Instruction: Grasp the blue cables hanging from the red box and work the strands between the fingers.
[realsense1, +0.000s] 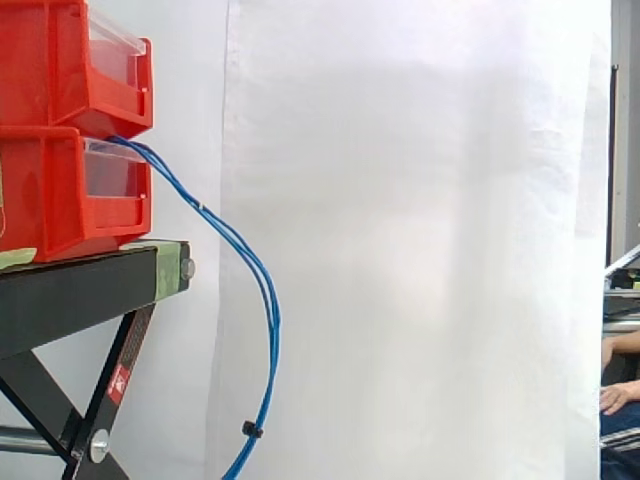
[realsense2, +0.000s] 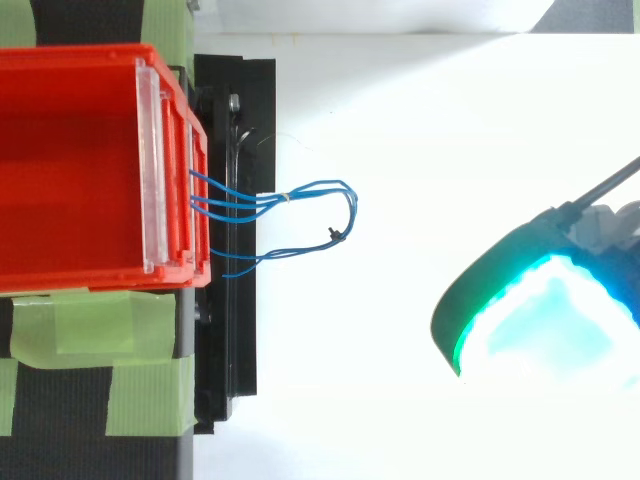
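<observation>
A: Where are the blue cables (realsense1: 272, 320)?

B: They come out at the front of the red box (realsense1: 50, 195), just where the upper bin (realsense1: 60, 60) sits on it. From there they hang clear of the black stand (realsense1: 70, 290) and drop in a long bow before the white curtain (realsense1: 420, 250). In the top view I count about 3 strands at the bin.

A: How will they handle?

B: Thin, light and limp, I judge. They will swing away from a nudge and slide on a smooth pad. A small black clip (realsense1: 250, 430) binds them low down, so they stay bunched there.

A: So where to take hold?

B: Probably on the free bow, between the bin and that clip, where the strands run close together and nothing stands behind them.

A: And the hand (realsense2: 540, 320)?

B: In the top view it is well apart from the cables, its pad glowing cyan and green. Whether it is open or closed I cannot tell. It holds nothing of the cables.

A: Anything else?

B: A person's hand (realsense1: 615, 397) rests at the right edge, far off.
</observation>
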